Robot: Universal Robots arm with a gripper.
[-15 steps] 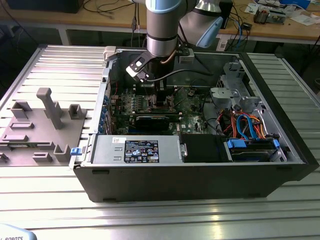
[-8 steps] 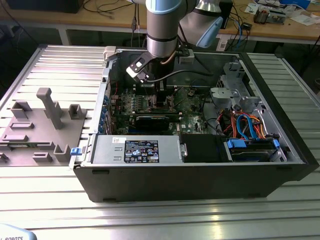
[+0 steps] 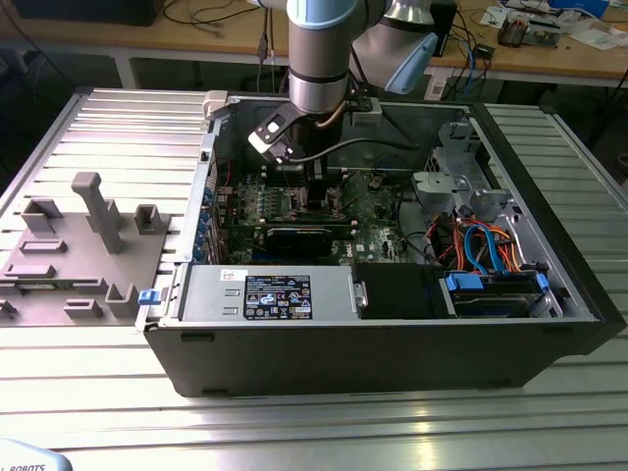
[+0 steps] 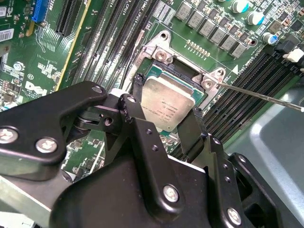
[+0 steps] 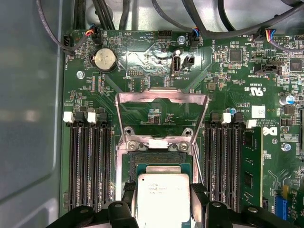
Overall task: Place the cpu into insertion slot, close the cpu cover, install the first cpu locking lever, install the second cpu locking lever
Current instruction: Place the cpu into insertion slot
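CPU (image 4: 168, 107) lies flat with its dull metal top facing upward. It is slightly oblong, longer along the edges that the fingers hold, and its edges run in line with the slot (image 5: 161, 159) beneath it. It sits between the two fingers (image 4: 192, 126) of the claw (image 4: 167, 99), which is closed narrowly on two opposite edges. Whether it is fully seated I cannot tell. The cover (image 5: 161, 98) stands swung back, open, just beside the slot on the green board (image 5: 142, 57).
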